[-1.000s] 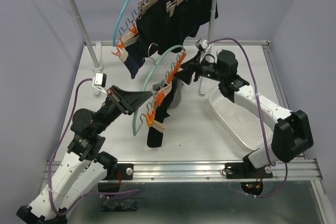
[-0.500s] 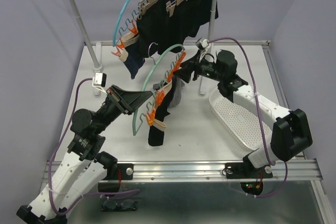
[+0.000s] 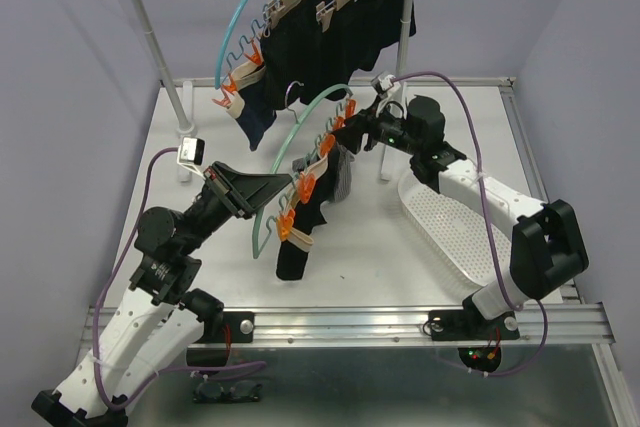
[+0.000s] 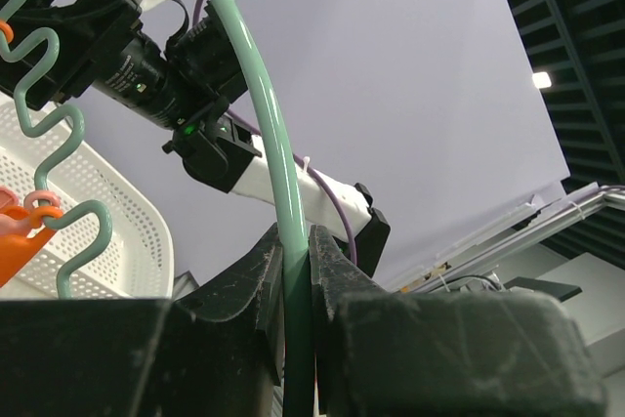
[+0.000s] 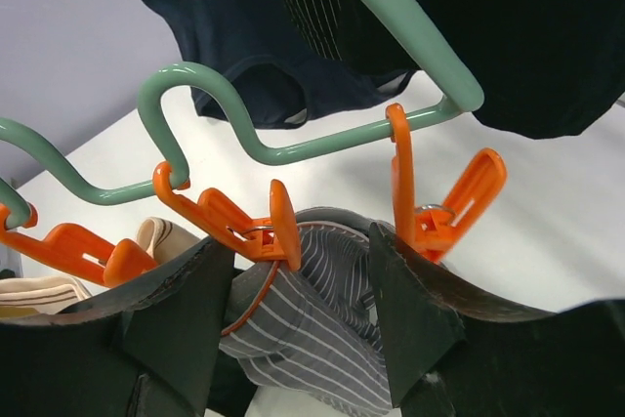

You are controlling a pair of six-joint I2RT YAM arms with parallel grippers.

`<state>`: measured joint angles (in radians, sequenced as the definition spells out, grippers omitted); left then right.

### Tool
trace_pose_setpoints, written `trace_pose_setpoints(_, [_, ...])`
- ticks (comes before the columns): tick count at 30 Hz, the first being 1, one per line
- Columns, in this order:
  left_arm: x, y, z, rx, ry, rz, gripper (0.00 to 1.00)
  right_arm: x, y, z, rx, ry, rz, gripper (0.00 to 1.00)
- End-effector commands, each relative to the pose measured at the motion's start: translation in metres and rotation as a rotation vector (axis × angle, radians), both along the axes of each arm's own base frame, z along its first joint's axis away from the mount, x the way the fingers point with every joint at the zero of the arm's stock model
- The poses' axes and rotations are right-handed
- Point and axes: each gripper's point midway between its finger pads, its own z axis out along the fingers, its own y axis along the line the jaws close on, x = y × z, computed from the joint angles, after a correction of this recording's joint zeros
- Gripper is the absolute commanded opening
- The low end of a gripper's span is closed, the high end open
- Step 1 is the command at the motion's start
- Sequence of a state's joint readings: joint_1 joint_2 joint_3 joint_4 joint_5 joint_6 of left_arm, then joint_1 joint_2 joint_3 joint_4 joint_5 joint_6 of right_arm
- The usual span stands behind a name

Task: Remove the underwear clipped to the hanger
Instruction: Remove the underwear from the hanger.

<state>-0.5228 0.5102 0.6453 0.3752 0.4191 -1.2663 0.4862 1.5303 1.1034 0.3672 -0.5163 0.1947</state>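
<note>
Left jaws clamp tight on the curved mint-green plastic hanger (image 4: 289, 241) running between them. Right jaws stand apart, straddling the grey pinstriped cloth underwear (image 5: 312, 334), which hangs between them from orange plastic clips (image 5: 400, 173) just above

— What's around you?
— Pale lilac walls (image 3: 60, 37) on three sides of my white table (image 3: 360, 257), an aluminium rail (image 3: 340, 319) along its near edge.
— Light?
— Ceiling lamps (image 4: 544, 78) glow overhead.

No lettering, brand, number or sign is showing legibly anywhere; the underwear (image 3: 293, 257), the green hanger (image 4: 282, 192) and the white basket (image 3: 450, 232) are carrying nothing readable.
</note>
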Motion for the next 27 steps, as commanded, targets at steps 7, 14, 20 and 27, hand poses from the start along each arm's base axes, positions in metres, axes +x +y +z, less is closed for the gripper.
trace_pose_setpoints(7, [-0.028,0.011,0.045,-0.104,-0.190,-0.026,0.00,-0.013,0.018,0.054,0.094,-0.105,0.132,0.63])
trace_pose_setpoints(14, [-0.028,0.012,0.045,-0.108,-0.187,-0.025,0.00,-0.021,0.021,0.071,0.142,-0.093,0.167,0.64])
trace_pose_setpoints(20, [-0.028,0.011,0.045,-0.114,-0.184,-0.031,0.00,-0.015,0.019,0.067,0.150,-0.066,0.135,0.61])
trace_pose_setpoints(27, [-0.029,0.013,0.046,-0.120,-0.187,-0.030,0.00,-0.013,0.018,0.066,0.153,-0.065,0.117,0.23])
